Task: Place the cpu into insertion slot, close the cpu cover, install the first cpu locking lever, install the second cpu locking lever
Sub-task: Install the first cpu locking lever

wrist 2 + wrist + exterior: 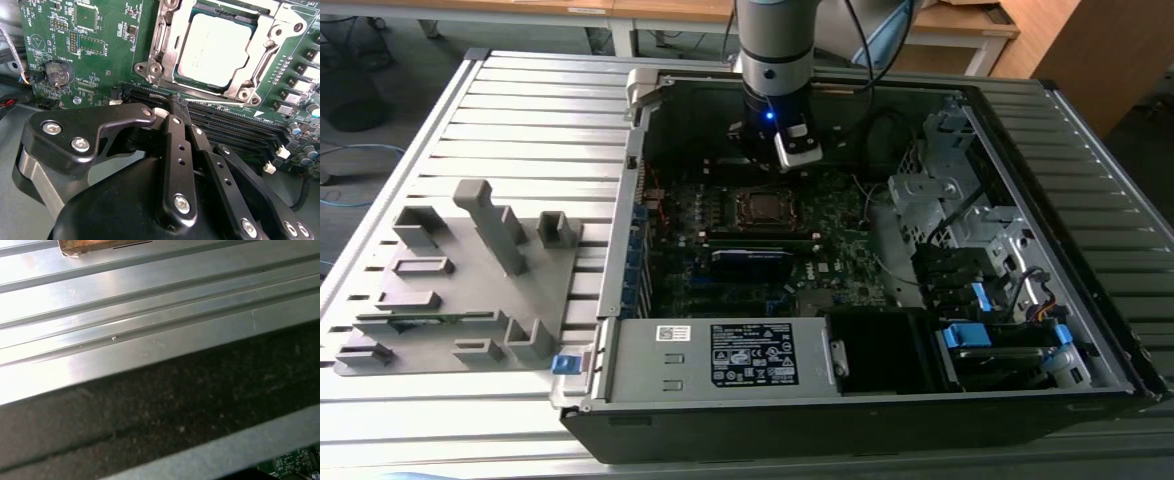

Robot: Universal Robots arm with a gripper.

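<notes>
The gripper (176, 106) has its fingers pressed together on nothing. Near them, the second wrist view shows the cpu (215, 47) lying framed by the cpu cover (167, 45). In the exterior view the insertion slot (765, 207) sits slightly above the centre of the frame.

No print on the power supply label (751, 355) can be read.

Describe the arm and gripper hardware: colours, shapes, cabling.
The arm is a silver-grey cylinder ending in a black wrist section, with a small lit blue light and a white block on its side. Dark cables run beside it. In the second wrist view the gripper is made of black linkage bars with silver screw heads, over a smooth black body.
</notes>
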